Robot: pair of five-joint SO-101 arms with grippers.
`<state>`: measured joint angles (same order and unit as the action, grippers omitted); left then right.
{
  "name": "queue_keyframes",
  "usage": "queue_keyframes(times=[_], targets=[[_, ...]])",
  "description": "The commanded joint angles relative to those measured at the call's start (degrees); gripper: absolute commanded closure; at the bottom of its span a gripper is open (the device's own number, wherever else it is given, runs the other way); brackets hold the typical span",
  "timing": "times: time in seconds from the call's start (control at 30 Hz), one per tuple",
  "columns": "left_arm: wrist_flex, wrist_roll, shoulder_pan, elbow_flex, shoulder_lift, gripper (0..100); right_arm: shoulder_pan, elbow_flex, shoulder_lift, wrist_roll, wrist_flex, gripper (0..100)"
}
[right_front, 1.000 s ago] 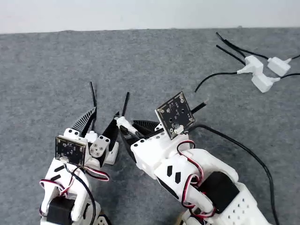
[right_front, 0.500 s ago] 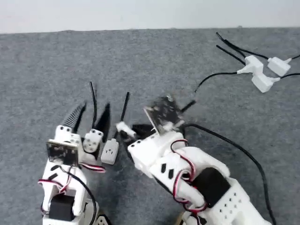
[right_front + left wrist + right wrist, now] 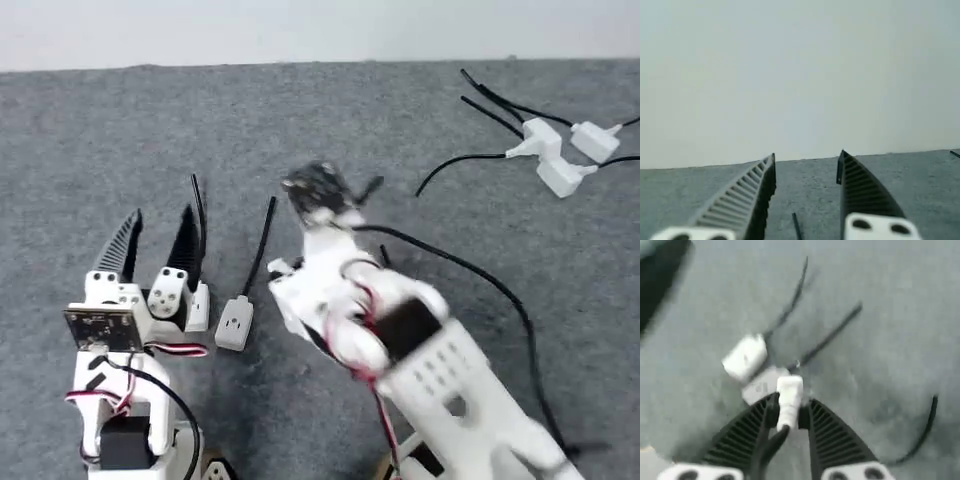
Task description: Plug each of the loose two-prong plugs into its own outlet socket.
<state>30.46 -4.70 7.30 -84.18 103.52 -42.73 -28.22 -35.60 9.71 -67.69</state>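
My right gripper (image 3: 790,401) is shut on a small white two-prong plug (image 3: 789,386), held well up and to the right of two white outlet sockets (image 3: 745,357) on the grey mat. In the high view one socket (image 3: 233,322) lies flat with its black cord running away from me. A second socket (image 3: 198,305) sits beside my left gripper's finger. My left gripper (image 3: 160,215) stands open with nothing in it, left of the sockets, pointing toward the wall (image 3: 807,156). The right arm (image 3: 340,290) covers its own fingers from above. Three more white pieces with black cords (image 3: 545,145) lie at the far right.
A black cable (image 3: 480,280) loops from the right arm over the mat toward the right. The thin cords of the two sockets (image 3: 265,235) stretch toward the middle of the mat. The mat's far edge (image 3: 300,65) meets a pale wall.
My left gripper has drawn back to the left, away from the flat socket, and stands about as wide open as before. The right arm has lowered its gripper a little, still to the right of the sockets.
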Motion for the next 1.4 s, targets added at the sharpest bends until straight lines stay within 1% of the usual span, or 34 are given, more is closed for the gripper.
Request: queue_keyframes(times=[0.0, 0.1, 0.17, 0.27, 0.4, 0.5, 0.73, 0.8, 0.93, 1.37], targets=[[1.32, 1.14, 4.75, 1.27, 0.62, 80, 0.75, 8.97, 10.42, -1.85, -2.86, 99.1], [7.82, 2.29, 9.93, 1.63, 0.62, 80, -1.27, 13.01, 17.19, -3.16, -3.30, 99.1], [14.07, 4.57, 12.92, 3.30, 0.62, 80, -3.30, 15.03, 21.23, -3.52, -3.30, 99.1], [22.77, 5.27, 19.60, 6.73, 0.70, 80, -6.46, 18.64, 27.65, -5.98, -4.70, 99.1], [29.01, 5.36, 28.04, 10.77, 0.70, 80, -9.01, 26.11, 36.09, -6.42, -8.40, 99.1], [28.92, 5.27, 32.44, 10.42, 0.79, 80, -9.36, 32.53, 41.45, -6.86, -11.91, 99.1], [25.32, 5.54, 33.05, 7.43, 0.79, 80, -12.35, 45.45, 50.68, -9.58, -19.21, 99.1], [25.32, 5.54, 35.43, 7.52, 0.79, 80, -12.53, 47.91, 52.53, -11.08, -20.35, 99.1], [25.23, 5.54, 37.89, 7.60, 0.79, 80, -12.44, 50.02, 54.99, -11.69, -20.44, 99.1], [23.65, 5.63, 37.80, 6.73, 0.79, 80, -12.44, 50.46, 62.11, -13.27, -16.57, 99.1]])
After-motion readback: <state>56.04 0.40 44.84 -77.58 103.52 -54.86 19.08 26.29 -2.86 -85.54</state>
